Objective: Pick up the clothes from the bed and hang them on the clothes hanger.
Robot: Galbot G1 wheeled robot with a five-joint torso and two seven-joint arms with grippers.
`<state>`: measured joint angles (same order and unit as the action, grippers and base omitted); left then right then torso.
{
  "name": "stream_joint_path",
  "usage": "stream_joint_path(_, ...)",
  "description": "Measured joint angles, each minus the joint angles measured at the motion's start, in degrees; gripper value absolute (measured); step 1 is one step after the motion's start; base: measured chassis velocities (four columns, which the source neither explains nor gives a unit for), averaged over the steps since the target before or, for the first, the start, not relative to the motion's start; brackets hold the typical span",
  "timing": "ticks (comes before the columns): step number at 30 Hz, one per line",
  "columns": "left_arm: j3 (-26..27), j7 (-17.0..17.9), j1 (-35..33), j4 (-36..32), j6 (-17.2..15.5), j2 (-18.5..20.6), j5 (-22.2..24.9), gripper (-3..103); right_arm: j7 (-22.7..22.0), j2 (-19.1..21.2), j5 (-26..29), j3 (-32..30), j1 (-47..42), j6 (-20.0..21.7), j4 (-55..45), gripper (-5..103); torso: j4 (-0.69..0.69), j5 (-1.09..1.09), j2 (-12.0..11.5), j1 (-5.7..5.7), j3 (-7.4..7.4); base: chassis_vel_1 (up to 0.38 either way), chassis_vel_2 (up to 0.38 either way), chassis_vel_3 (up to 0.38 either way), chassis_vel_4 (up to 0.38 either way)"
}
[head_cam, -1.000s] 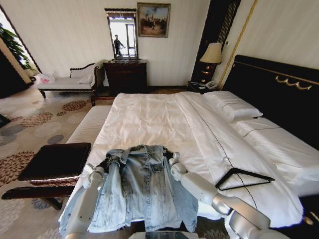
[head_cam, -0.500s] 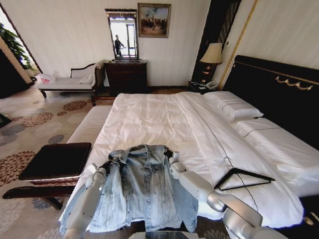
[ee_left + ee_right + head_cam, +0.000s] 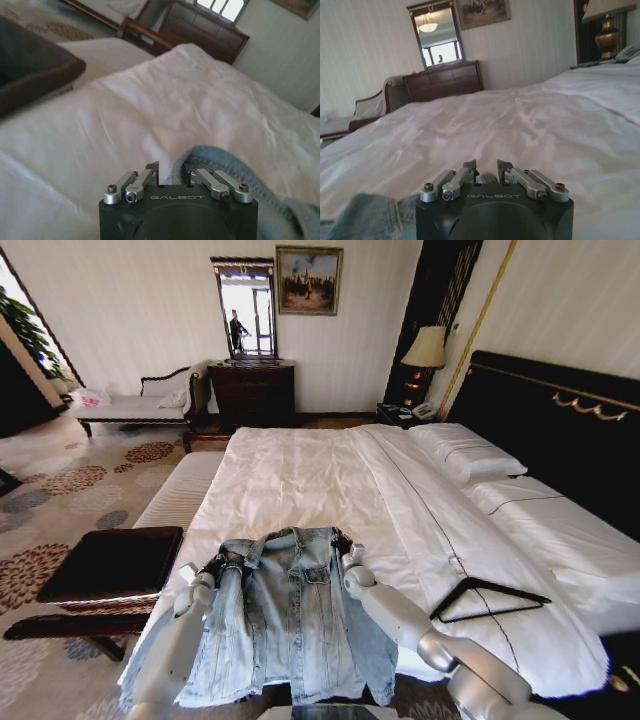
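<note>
**Denim jacket being released at both shoulders over the foot of the bed**

Head view: light-blue faded denim jacket (image 3: 285, 615) spread front-up at the near end of the bed (image 3: 330, 480), collar toward the far wall, body and sleeves hanging down over the bed's near edge. Pale, washed fabric with darker seams, a buttoned placket down the middle and chest pockets just visible. Left gripper (image 3: 216, 565) opening at the jacket's left shoulder, right gripper (image 3: 340, 543) opening at the right shoulder beside the collar. Black triangular clothes hanger (image 3: 490, 598) lying flat on the white quilt, well apart from the jacket on the robot's right, below the pillows (image 3: 470, 455). Dark padded bench (image 3: 110, 565) just beside the bed on the left. Dark wooden dresser (image 3: 252, 392) with a mirror against the far wall.

Left wrist view: left gripper (image 3: 171, 170) opening at a rolled fold of blue denim (image 3: 225, 165), cloth bunched by the fingers (image 3: 152, 169) and trailing away over the white quilt (image 3: 150, 110). Corner of the dark bench (image 3: 35, 65) beyond the bed's edge.

Right wrist view: right gripper (image 3: 487, 169) nearly closed, a small dark bit of cloth loose between the fingers (image 3: 469, 165). Patch of blue denim (image 3: 370, 215) lying beside the gripper body on the quilt (image 3: 520, 120). Dresser (image 3: 445, 80) and mirror against the wall behind.
</note>
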<state>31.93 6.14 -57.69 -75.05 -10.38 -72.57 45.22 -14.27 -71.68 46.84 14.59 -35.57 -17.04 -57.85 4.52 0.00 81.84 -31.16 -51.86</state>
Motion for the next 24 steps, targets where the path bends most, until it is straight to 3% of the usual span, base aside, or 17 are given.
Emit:
stream_joint_path(4,2.64,3.03,-3.32,-5.92,-0.67,-0.42,0.35,36,-1.26,2.71,-0.36,-2.09,-2.45,0.12,-5.33,30,-0.01,0.02,0.0,0.0,0.0,0.0,0.0,0.0,0.0)
stream_joint_path(6,5.03,6.05,-7.3,-11.0,-1.44,-0.76,1.15,47,-2.62,6.79,-0.24,-4.17,-5.59,0.67,-11.48,41,0.0,0.04,0.01,0.0,0.01,0.0,0.0,0.0,0.0)
stream_joint_path(8,7.24,7.6,-14.54,-17.41,-2.91,-1.15,2.48,58,-5.66,13.3,2.67,-7.1,-12.3,2.65,-21.77,52,0.01,-0.04,0.01,0.01,0.02,0.0,0.0,0.0,0.0)
stream_joint_path(9,7.24,7.6,-14.54,-17.41,-2.91,-1.15,2.48,58,-5.66,13.3,2.67,-7.1,-12.3,2.65,-21.77,52,0.01,-0.04,0.01,0.01,0.02,0.0,0.0,0.0,0.0)
stream_joint_path(10,7.61,7.31,-17.44,-20.21,-3.42,-1.26,3.4,64,-6.64,14.99,4.38,-7.99,-14.85,3.68,-25.07,52,0.01,-0.03,0.01,0.01,0.01,0.0,0.0,0.0,0.0)
stream_joint_path(11,7.93,6.08,-21.75,-24.74,-4.05,-1.47,4.73,64,-7.93,17.05,6.81,-9.86,-18.82,5.19,-30.51,62,0.0,0.05,0.01,0.01,0.01,0.0,0.0,0.0,0.0)
stream_joint_path(12,7.73,4.2,-25.06,-28.52,-4.5,-1.7,5.55,69,-8.85,18.92,8.56,-12.21,-23.2,6.43,-35.91,62,-0.05,0.04,0.02,0.03,0.03,0.0,0.0,0.0,0.0)
stream_joint_path(15,6.9,0.73,-29.27,-32.94,-4.73,-2.15,5.69,80,-10.74,21.07,9.72,-15.08,-30.03,8.34,-42.81,73,0.02,-0.01,0.03,0.05,0.03,0.0,0.0,0.0,0.0)
stream_joint_path(17,6.67,-1.72,-32.22,-35.51,-3.6,-3.19,3.74,90,-12.62,21.78,9.33,-16.48,-35.77,9.23,-47.41,84,0.02,0.0,0.03,0.05,0.03,0.0,0.0,0.0,0.0)
stream_joint_path(21,8.04,-3.28,-33.85,-39.57,0.25,-5.36,-1.03,98,-13.35,21.36,7.23,-16.57,-40.79,8.76,-51.66,94,0.0,0.01,0.03,0.05,0.02,0.0,0.0,0.0,0.0)
stream_joint_path(23,10.54,-3.34,-34.07,-43.88,2.93,-6.6,-5.76,100,-9.21,20.97,5.23,-15.58,-42.26,6.39,-53.78,100,0.01,-0.01,0.02,0.02,0.01,0.0,0.0,0.0,0.0)
stream_joint_path(24,10.54,-3.34,-34.07,-43.88,2.93,-6.6,-5.76,100,-9.21,20.97,5.23,-15.58,-42.26,6.39,-53.78,100,0.01,-0.01,0.02,0.02,0.01,0.0,0.0,0.0,0.0)
